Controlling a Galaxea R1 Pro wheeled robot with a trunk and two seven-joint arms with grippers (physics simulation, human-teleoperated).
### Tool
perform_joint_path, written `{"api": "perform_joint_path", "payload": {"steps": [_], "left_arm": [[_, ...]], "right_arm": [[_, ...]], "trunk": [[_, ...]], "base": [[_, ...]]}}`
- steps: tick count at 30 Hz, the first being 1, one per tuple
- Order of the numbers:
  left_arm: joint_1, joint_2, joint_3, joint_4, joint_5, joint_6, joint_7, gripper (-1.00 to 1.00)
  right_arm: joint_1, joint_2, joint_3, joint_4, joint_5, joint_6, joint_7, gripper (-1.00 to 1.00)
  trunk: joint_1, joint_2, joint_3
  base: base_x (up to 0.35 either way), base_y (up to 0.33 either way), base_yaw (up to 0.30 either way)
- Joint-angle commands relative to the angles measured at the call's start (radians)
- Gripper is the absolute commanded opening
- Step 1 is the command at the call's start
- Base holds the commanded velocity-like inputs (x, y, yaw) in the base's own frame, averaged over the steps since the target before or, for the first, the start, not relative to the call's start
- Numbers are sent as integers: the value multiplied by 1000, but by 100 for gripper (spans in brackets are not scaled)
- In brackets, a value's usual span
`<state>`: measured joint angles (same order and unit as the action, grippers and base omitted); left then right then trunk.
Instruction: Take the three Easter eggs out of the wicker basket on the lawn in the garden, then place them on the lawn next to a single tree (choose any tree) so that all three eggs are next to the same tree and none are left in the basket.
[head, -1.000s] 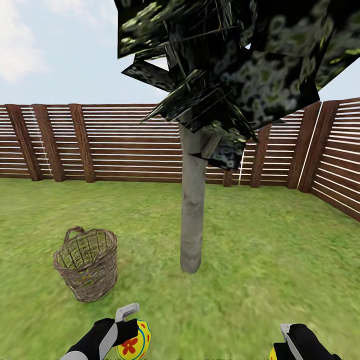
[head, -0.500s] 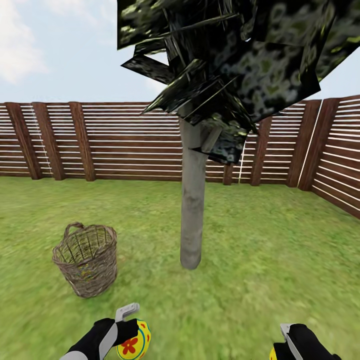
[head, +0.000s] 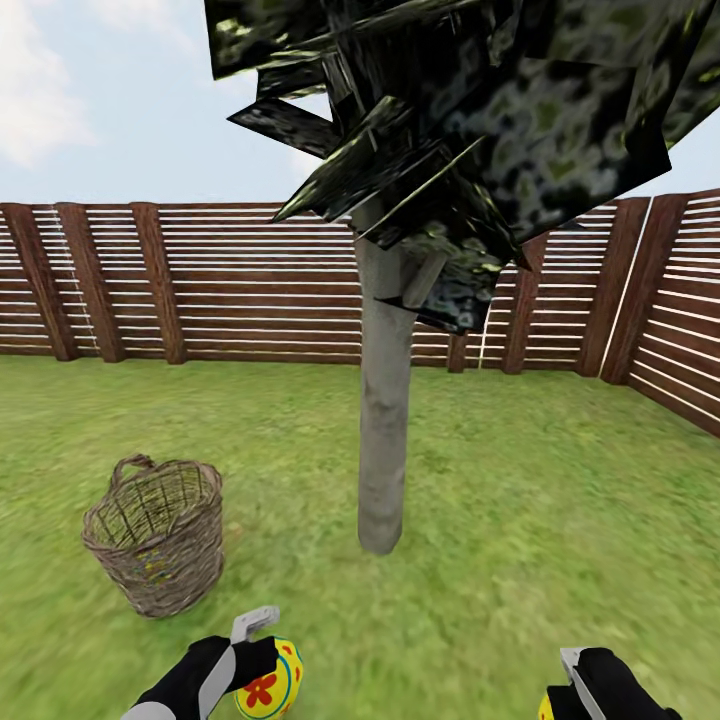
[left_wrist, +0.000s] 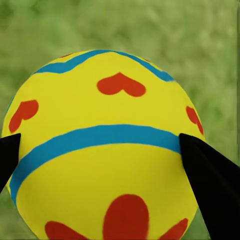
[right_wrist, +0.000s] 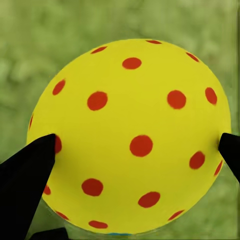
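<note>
My left gripper (head: 264, 662) is shut on a yellow Easter egg (head: 274, 682) with blue bands and red hearts (left_wrist: 105, 145), held low over the lawn (head: 520, 520). My right gripper (head: 566, 692) is shut on a second yellow egg (right_wrist: 132, 135) with red dots, whose edge peeks in at the head view's bottom (head: 546, 709). The wicker basket (head: 155, 548) stands on the grass ahead to the left. The tree (head: 383, 440), with a pale grey trunk and a dark mottled crown, rises straight ahead, right of the basket. A faint yellow patch shows through the basket's weave.
A brown slatted fence (head: 250, 285) closes the garden at the back and runs along the right side (head: 680, 340). Open grass lies around the trunk and between it and my grippers.
The whole view has shifted: the tree looks slightly nearer and the basket sits further left, so the camera moved. Both grippers keep their eggs in the same place.
</note>
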<state>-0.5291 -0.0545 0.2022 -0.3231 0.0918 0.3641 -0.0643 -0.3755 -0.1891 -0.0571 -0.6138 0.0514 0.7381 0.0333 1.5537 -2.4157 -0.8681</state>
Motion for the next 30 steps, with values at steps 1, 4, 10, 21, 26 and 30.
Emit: {"api": "perform_joint_path", "payload": {"steps": [1,4,10,21,26,30], "left_arm": [[0,0,3,-2,9,7,0,-100],[0,-1,4,-2,9,7,1,-100],[0,-1,5,-2,9,3,3,-100],[0,-2,5,-2,11,2,1,-100],[0,-1,6,-2,13,1,1,-100],[0,-1,6,-2,13,2,3,-100]], "right_arm": [[0,2,-2,-1,6,4,3,-100],[0,4,-2,-1,7,4,3,-100],[0,5,-2,-1,7,4,3,-100],[0,5,-2,-1,7,5,3,-100],[0,4,-3,-1,7,5,3,-100],[0,3,-3,-1,7,6,3,-100]], "trunk": [[0,0,-1],[0,0,-1],[0,0,-1],[0,0,-1],[0,0,-1],[12,-21,-11]], "base": [[326,-109,0],[326,-110,0],[192,-24,0],[106,0,0],[5,0,0],[0,0,0]]}}
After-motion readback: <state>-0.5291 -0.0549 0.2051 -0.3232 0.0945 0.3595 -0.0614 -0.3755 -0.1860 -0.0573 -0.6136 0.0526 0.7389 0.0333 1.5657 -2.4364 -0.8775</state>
